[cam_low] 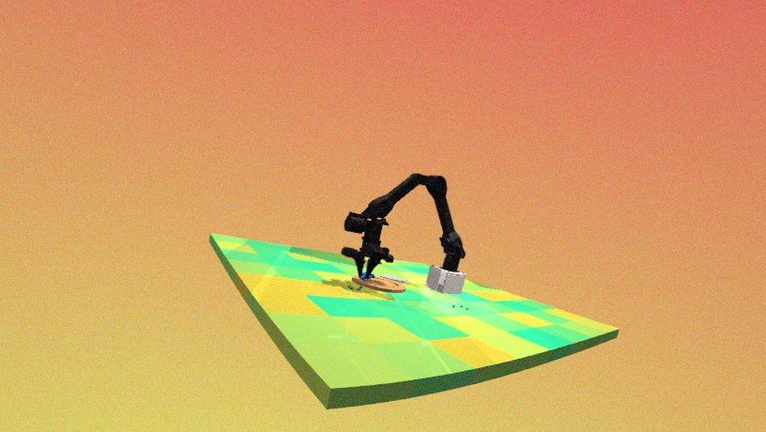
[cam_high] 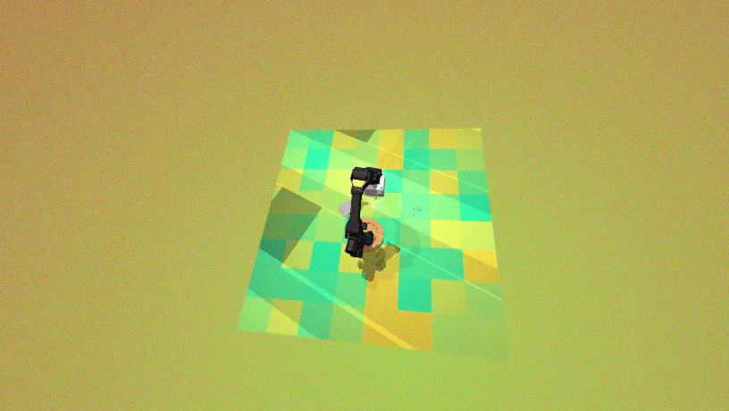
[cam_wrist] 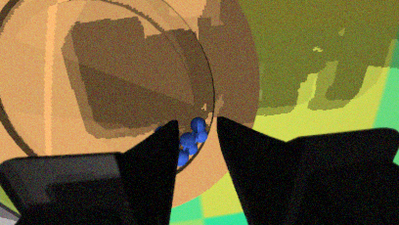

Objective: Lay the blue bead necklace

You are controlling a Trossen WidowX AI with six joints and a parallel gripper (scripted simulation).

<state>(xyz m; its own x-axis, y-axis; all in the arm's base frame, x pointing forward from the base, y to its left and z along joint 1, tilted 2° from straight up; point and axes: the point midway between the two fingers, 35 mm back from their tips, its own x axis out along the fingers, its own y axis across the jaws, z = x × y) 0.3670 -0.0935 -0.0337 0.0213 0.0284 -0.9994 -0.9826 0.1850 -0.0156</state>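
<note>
The round orange-brown bead board (cam_high: pixel 377 233) (cam_low: pixel 396 288) (cam_wrist: pixel 236 64) lies flat, with a dark ring groove. The blue bead necklace (cam_low: pixel 366 276) (cam_wrist: pixel 188 141) is bunched at the board's edge farthest from the arm's base. In the wrist view several beads show in the gap between the fingers, just inside the groove's dark outer line. One more shows behind the left finger, which hides the rest. My gripper (cam_low: pixel 364 274) (cam_wrist: pixel 198 125) points down low over that edge. Its fingers stand apart, partly open, on either side of the beads. In the top view the arm hides the necklace and fingertips.
A flat grey plate (cam_high: pixel 345 208) (cam_low: pixel 392 279) lies beside the board. The arm's white base block (cam_high: pixel 378 185) (cam_low: pixel 445 280) stands behind. Small dark green specks (cam_high: pixel 416 209) (cam_low: pixel 460 307) lie on the patchwork table, with more specks (cam_low: pixel 355 287) near the board. The arm's shadow crosses the board.
</note>
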